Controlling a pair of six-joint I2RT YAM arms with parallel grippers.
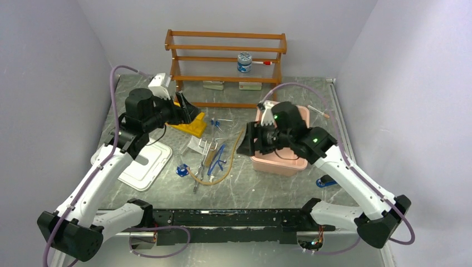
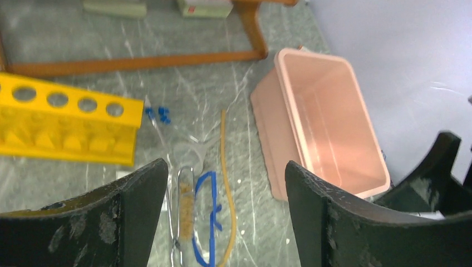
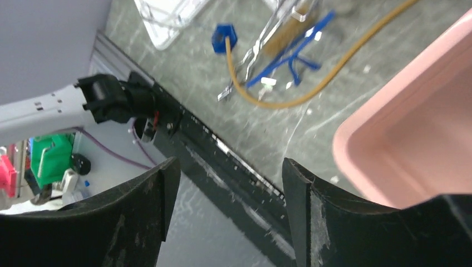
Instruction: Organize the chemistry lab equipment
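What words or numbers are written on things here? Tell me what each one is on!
Jar on the wooden shelf: blue label, print too small to read.
Pale box beneath the shelf: red print, too blurred to read.
Nothing else shows readable writing.

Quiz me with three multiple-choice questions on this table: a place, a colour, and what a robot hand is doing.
1. Where is the blue-labelled jar? A on the wooden shelf; B in a drawer; C on the floor.
2. What colour is the test-tube rack? A green; B yellow; C red.
3. The left gripper is: A shut tight; B gripping a cup; C open and empty.
Answers: 1 A, it stands on the shelf; 2 B, plainly yellow; 3 C, fingers apart, nothing held.
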